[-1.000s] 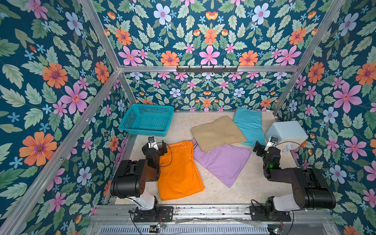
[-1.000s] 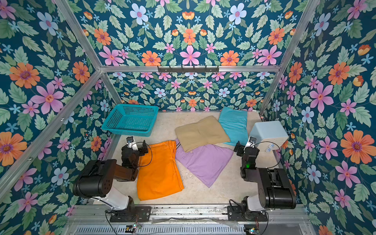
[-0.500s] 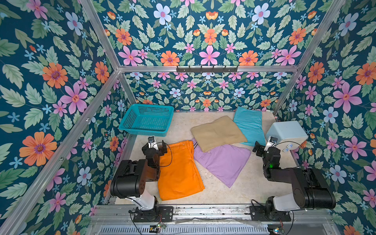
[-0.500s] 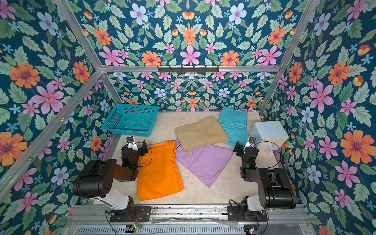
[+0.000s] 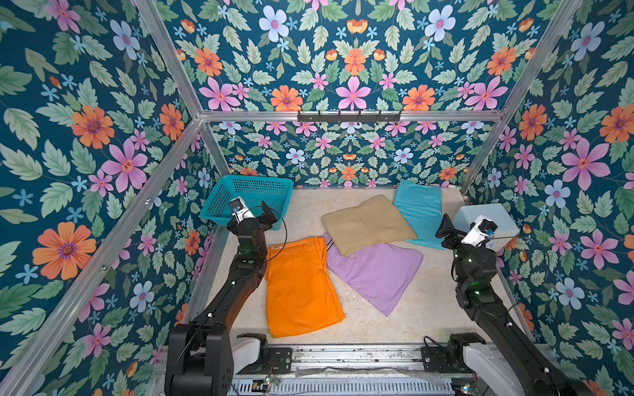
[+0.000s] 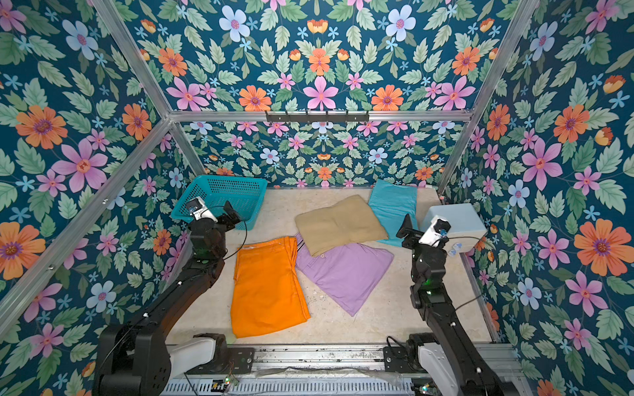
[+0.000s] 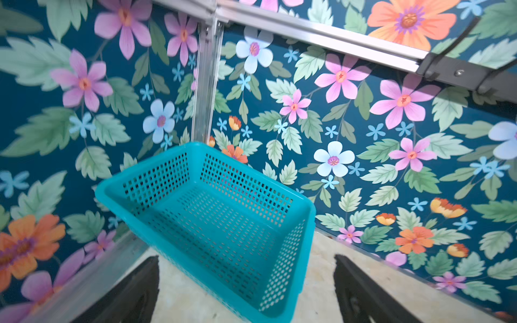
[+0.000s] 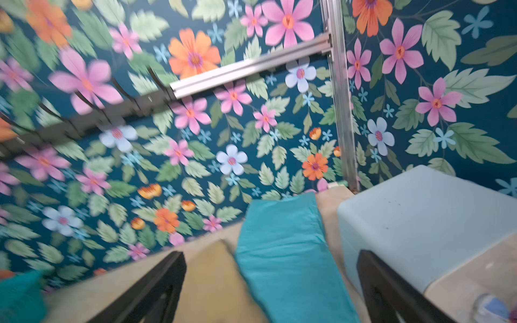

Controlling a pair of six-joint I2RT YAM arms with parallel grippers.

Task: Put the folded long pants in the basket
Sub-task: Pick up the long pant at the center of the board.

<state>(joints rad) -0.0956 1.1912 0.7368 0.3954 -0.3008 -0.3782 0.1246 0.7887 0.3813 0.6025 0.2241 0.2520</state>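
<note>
Four folded long pants lie on the table in both top views: orange (image 5: 302,288) near the front left, lilac (image 5: 374,274) in the middle, tan (image 5: 367,223) overlapping the lilac, turquoise (image 5: 417,205) at the back right. The teal mesh basket (image 5: 254,178) stands empty in the back left corner. My left gripper (image 5: 254,219) hovers open just in front of the basket (image 7: 310,223), nothing between its fingers (image 7: 134,293). My right gripper (image 5: 456,233) is open above the table's right side, facing the turquoise pants (image 8: 285,251) and tan pants (image 8: 212,279).
A pale blue rounded box (image 5: 487,219) stands at the right wall, close beside my right gripper (image 8: 271,254). Flowered walls with aluminium posts close in the table on three sides. A black hook rail (image 5: 348,116) hangs on the back wall.
Both arms have risen from their low folded pose and reached toward the back, the left toward the basket, the right toward the turquoise pants. The cloth has not moved.
</note>
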